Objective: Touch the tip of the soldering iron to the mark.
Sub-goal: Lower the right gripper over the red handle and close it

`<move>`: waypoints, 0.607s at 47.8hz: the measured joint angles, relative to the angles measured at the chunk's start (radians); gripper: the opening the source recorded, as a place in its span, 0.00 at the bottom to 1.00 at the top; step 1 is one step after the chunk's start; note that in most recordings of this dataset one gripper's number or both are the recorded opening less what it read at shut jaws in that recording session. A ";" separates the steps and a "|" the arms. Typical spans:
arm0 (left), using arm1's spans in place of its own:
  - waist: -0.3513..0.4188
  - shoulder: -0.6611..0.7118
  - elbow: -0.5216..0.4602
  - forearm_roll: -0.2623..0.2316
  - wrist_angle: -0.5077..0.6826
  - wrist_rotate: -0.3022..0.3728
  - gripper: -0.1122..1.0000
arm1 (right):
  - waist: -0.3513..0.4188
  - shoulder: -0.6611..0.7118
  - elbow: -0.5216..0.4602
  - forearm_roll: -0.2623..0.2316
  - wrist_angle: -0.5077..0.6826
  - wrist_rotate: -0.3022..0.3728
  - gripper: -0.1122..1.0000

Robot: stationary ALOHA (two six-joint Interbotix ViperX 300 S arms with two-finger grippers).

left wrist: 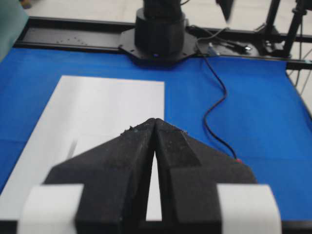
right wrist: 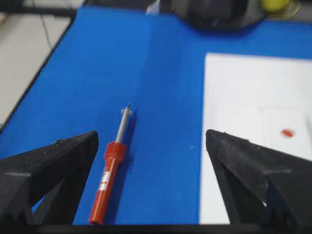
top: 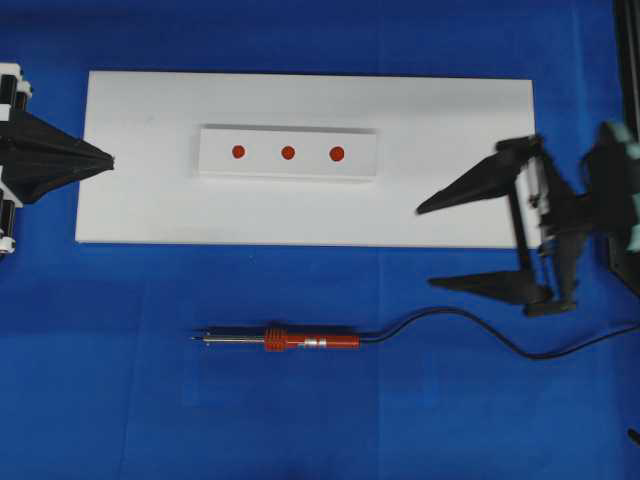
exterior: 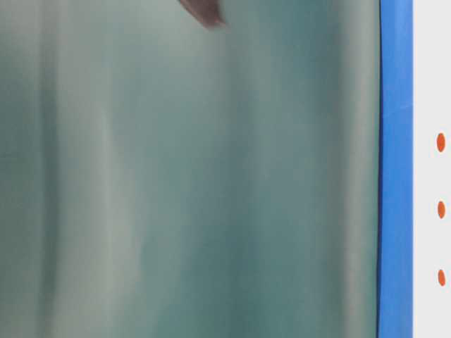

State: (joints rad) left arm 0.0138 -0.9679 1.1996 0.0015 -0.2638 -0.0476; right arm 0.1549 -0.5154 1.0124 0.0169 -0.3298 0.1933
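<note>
1. Left edge of the overhead view: we find the left pincer (top: 100, 160) with its jaws pressed together, holding nothing, its point just over the left end of the white board (top: 140, 200). The left wrist view confirms the two black fingers meeting at the tips.
2. Centre, upper: a white strip (top: 288, 172) lies on the board with three red dots in a row. The mark (top: 288, 153) is the middle one. Nothing touches it.
3. Centre, lower: the soldering iron (top: 300, 341) lies flat on the blue tabletop (top: 120, 400), below the board and apart from it. It is a slim tool: thin silver shaft with the pointed tip to the left, red-orange handle, black cord (top: 450, 318) trailing off to the right edge.
4. Right: the right pincer (top: 440, 246) stands wide apart and empty, one finger over the board's right end, the other over the blue cover just above the cord. In its wrist view the iron lies between the spread fingers, nearer the left one, not gripped.
5. Our reading of progress: nothing done yet. Iron not picked up, tip well away from the mark. Left to do: grasp the handle, lift, carry the tip to the centre dot, touch down.
</note>
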 measured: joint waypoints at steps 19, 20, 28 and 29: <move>0.017 0.000 0.003 -0.002 0.000 0.000 0.10 | 0.060 0.430 -0.138 0.160 -0.167 0.005 0.90; 0.017 0.000 0.003 -0.002 0.000 0.000 0.10 | 0.066 0.448 -0.144 0.167 -0.178 0.005 0.90; 0.021 0.000 0.009 0.000 0.000 0.000 0.10 | 0.121 0.611 -0.225 0.242 -0.239 0.002 0.90; 0.021 0.000 0.009 -0.002 0.000 0.000 0.10 | 0.130 0.629 -0.236 0.250 -0.245 0.002 0.90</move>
State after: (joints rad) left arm 0.0353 -0.9679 1.2088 0.0000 -0.2638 -0.0476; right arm 0.2853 0.1135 0.7762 0.2669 -0.5752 0.1948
